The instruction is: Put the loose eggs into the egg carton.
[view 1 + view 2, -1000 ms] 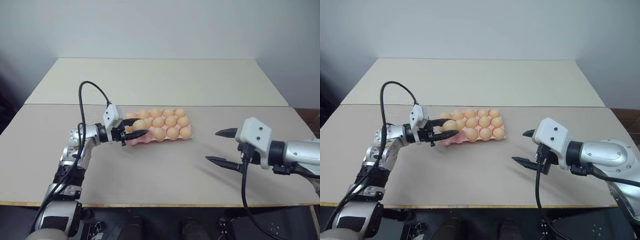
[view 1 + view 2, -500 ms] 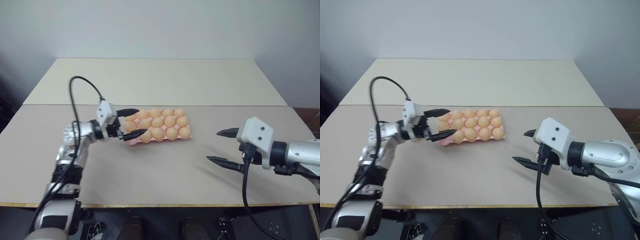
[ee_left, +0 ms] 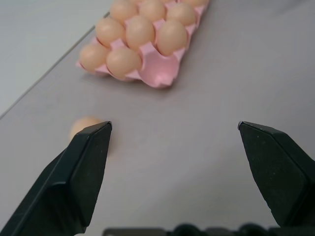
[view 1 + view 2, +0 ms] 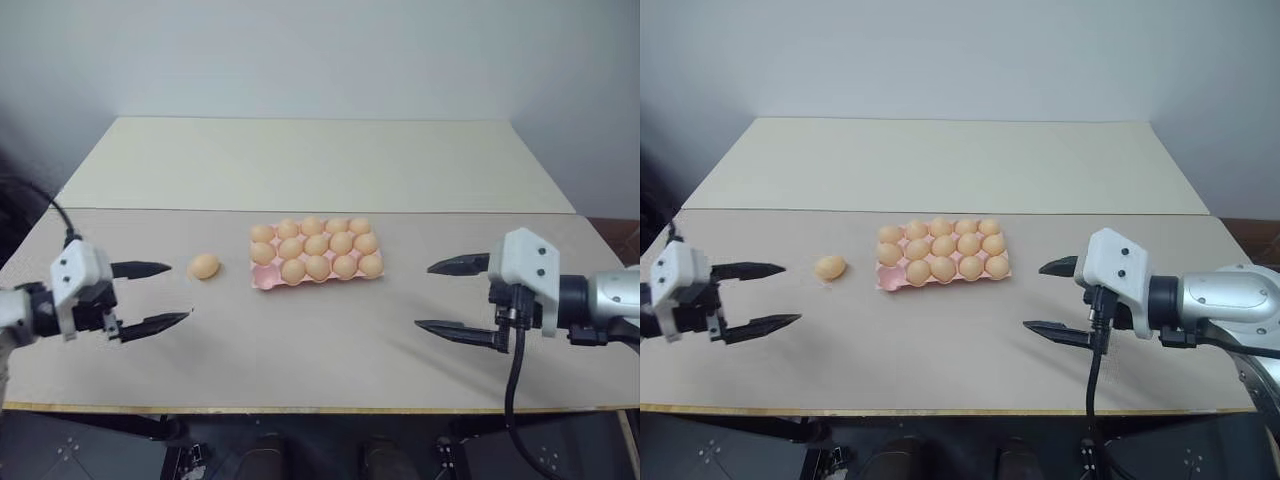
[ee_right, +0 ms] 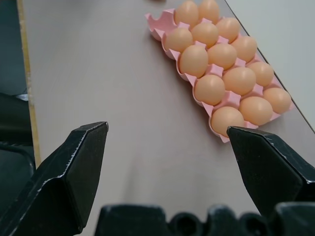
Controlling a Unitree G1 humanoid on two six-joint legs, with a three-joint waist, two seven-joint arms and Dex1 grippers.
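Now 1 smooth orange-tan loose egg (image 4: pixel 204 266) lies beside the pink egg carton (image 4: pixel 268 281).

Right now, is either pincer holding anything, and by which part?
Nothing held. Left pincer and right pincer are both open and empty; the one loose egg lies on the table beside the egg carton.

Table layout, placed from the grippers.
Between left gripper (image 4: pixel 150 296) and right gripper (image 4: pixel 452 298): egg carton (image 4: pixel 262 279) on table (image 4: pixel 300 340), one near-left cup empty; loose egg (image 4: pixel 204 266) between left gripper and carton.
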